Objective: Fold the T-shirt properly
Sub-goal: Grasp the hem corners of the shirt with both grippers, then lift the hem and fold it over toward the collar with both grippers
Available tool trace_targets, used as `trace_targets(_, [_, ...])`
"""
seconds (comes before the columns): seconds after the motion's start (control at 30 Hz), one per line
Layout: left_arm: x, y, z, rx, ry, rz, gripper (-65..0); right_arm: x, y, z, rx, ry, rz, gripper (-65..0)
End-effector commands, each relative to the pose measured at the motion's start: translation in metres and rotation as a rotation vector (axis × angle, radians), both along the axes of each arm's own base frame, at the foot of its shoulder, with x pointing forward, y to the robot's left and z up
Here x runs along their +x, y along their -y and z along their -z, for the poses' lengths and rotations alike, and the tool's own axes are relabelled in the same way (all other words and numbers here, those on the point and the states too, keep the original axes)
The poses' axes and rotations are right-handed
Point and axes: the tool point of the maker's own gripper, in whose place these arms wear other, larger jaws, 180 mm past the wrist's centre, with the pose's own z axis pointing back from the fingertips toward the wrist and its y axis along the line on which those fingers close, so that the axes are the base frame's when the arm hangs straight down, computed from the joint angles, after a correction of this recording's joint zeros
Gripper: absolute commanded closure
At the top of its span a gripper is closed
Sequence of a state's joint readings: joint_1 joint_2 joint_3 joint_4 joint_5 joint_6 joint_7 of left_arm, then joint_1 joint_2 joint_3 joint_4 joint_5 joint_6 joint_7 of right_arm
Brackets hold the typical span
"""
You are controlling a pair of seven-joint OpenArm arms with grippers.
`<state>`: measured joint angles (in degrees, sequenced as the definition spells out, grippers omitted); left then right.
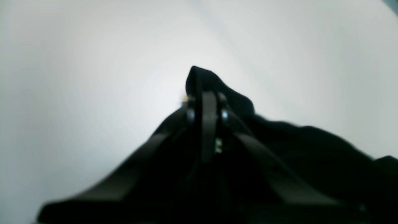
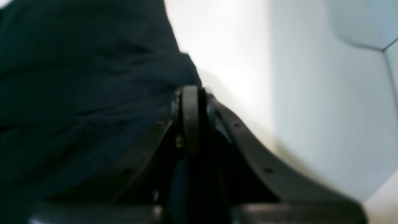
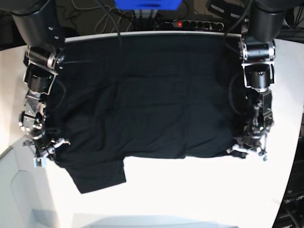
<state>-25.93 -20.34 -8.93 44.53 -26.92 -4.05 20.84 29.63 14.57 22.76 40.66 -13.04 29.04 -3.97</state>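
The black T-shirt [image 3: 142, 104] lies spread over the white table [image 3: 199, 190], with one sleeve [image 3: 97, 173] sticking out toward the front. At the shirt's right front corner my left gripper [image 3: 247, 149] holds the cloth a little above the table. In the left wrist view its fingers [image 1: 208, 99] are shut with a fold of the T-shirt [image 1: 311, 149] bunched up between and above them. My right gripper [image 3: 47, 151] is at the shirt's left edge. Seen from the right wrist, it [image 2: 191, 93] is shut where the edge of the T-shirt [image 2: 77, 93] meets its tips.
A power strip [image 3: 190, 23] with a red light, cables and a blue object [image 3: 147, 4] sit behind the table's far edge. A grey panel [image 3: 19, 190] lies at the front left. Bare white tabletop runs along the front and the right side.
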Motion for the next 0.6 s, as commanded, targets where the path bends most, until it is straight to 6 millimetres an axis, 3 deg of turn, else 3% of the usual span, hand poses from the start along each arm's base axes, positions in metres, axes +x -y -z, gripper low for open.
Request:
trace_targets(0.0, [0.012, -0.009, -0.03, 0.02, 0.078, -0.002, -0.1, 0.009, 0.012, -0.026, -0.008, 0.078, 0.018, 0.0])
trace_targets(0.2, [-0.001, -0.008, -0.053, 0.024, 0.113, 0.011, -0.1, -0.009, 0.017, -0.032, -0.055, 0.098, 0.019, 0.0])
trace_targets(0.33, [-0.017, -0.012, -0.064, 0.013, 0.133, -0.006, -0.1, -0.024, 0.017, -0.05, -0.05, 0.171, 0.021, 0.0])
trace_targets(0.57, [-0.054, -0.021, -0.066, 0.038, 0.128, -0.016, -0.1, -0.053, 0.014, -0.067, -0.08, 0.231, 0.002, 0.0])
